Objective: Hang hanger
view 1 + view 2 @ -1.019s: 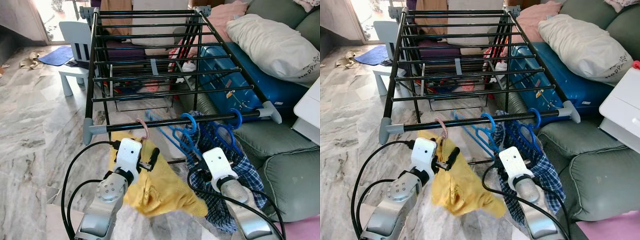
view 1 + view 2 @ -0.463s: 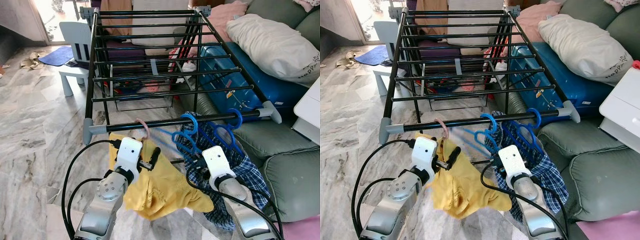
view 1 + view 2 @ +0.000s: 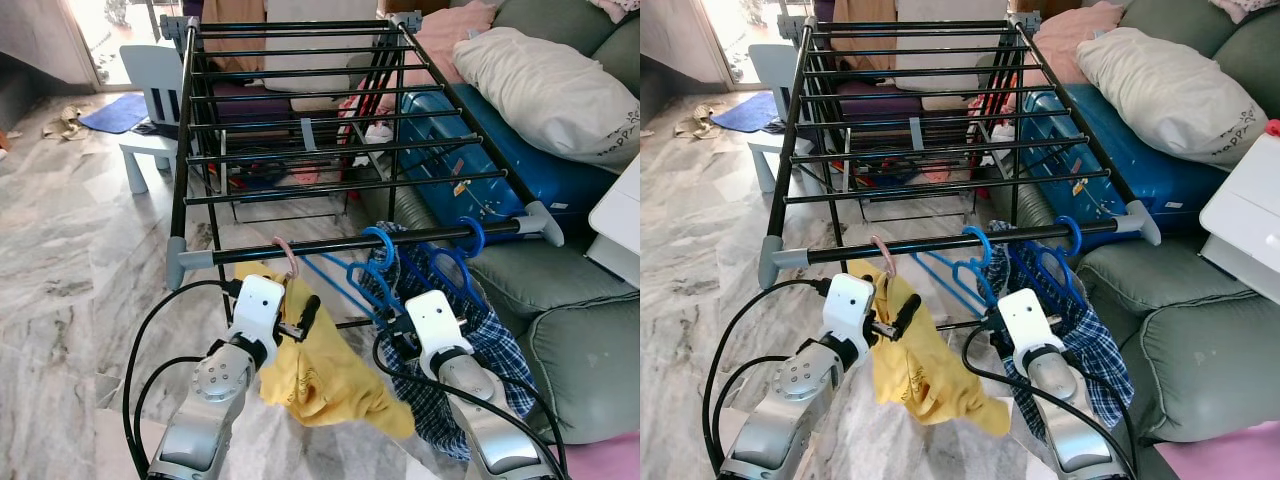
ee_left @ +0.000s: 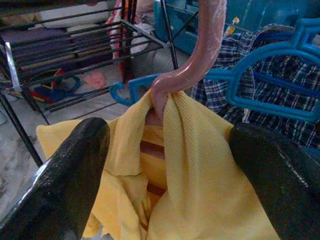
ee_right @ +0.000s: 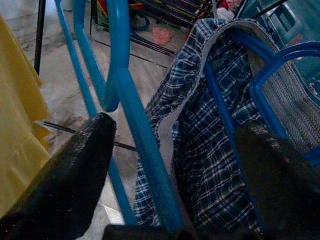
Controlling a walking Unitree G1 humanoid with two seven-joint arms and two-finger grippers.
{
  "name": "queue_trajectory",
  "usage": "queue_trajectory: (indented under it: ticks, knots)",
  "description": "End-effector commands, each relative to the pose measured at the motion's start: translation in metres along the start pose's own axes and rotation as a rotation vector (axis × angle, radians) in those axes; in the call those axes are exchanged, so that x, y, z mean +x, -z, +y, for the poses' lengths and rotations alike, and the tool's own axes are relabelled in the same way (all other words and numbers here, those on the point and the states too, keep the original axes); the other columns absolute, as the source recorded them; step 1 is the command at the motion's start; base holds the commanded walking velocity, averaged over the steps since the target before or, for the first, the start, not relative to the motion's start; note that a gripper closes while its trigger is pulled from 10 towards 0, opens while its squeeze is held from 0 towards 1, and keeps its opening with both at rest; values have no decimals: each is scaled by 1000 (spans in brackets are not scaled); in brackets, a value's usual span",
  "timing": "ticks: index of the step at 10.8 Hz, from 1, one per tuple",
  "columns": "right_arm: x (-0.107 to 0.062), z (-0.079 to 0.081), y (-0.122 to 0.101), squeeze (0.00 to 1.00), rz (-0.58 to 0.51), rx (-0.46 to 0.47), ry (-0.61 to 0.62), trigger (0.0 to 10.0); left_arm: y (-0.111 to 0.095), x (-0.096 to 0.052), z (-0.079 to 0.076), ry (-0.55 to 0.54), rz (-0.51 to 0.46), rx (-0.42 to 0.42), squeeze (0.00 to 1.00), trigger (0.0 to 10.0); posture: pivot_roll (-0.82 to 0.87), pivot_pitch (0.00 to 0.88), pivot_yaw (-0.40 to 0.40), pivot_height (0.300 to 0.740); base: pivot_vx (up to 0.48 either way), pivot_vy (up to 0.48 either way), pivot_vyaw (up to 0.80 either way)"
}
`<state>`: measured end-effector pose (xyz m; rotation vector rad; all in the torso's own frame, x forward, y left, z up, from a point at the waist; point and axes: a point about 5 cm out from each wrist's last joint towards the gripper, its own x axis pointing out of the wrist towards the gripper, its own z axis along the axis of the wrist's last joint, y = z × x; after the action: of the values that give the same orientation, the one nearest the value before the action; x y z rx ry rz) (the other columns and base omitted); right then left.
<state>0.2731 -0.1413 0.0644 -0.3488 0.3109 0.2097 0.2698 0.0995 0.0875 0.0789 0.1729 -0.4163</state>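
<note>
Pink hanger [image 3: 288,256] hooked on rack [image 3: 345,243], yellow shirt [image 3: 325,370] between released left fingers [image 4: 75,170]. Blue hangers [image 3: 385,262], plaid shirt [image 3: 480,350] between released right fingers [image 5: 75,165]. Marble floor [image 3: 70,260], sofa [image 3: 560,330].

I read no clear text, label or number anywhere. Only trace: small dark print on large white fabric pillow [image 3: 551,88], lower right corner, too small for me to make out. Yellow and white stickers on blue hard-shell suitcase [image 3: 500,170], print illegible.
</note>
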Motion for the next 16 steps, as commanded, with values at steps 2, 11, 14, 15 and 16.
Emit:
queue_trajectory:
  ticks: [2,11,14,15,16]
  knots:
    - [-1,-3,-5,1000,-32,-6,-8,10000,-1,1,1,16,7,16,0,10000,-51,13,3,740,0,0,0]
    - [-45,-35,-16,1000,-169,-119,-21,10000,-1,3,1,31,13,16,0,10000,-80,28,6,740,0,0,0]
    - [-50,-25,-21,1000,-193,-124,-35,10000,-1,5,0,26,16,20,0,10000,-86,27,1,740,0,0,0]
    - [-49,-22,-23,1000,-204,-123,-43,10000,-1,6,0,24,16,20,0,10000,-85,27,-2,740,-251,0,0]
    - [-49,-21,-25,1000,-213,-138,-41,10000,-1,6,-1,21,17,20,0,10000,-84,28,-7,740,-262,0,0]
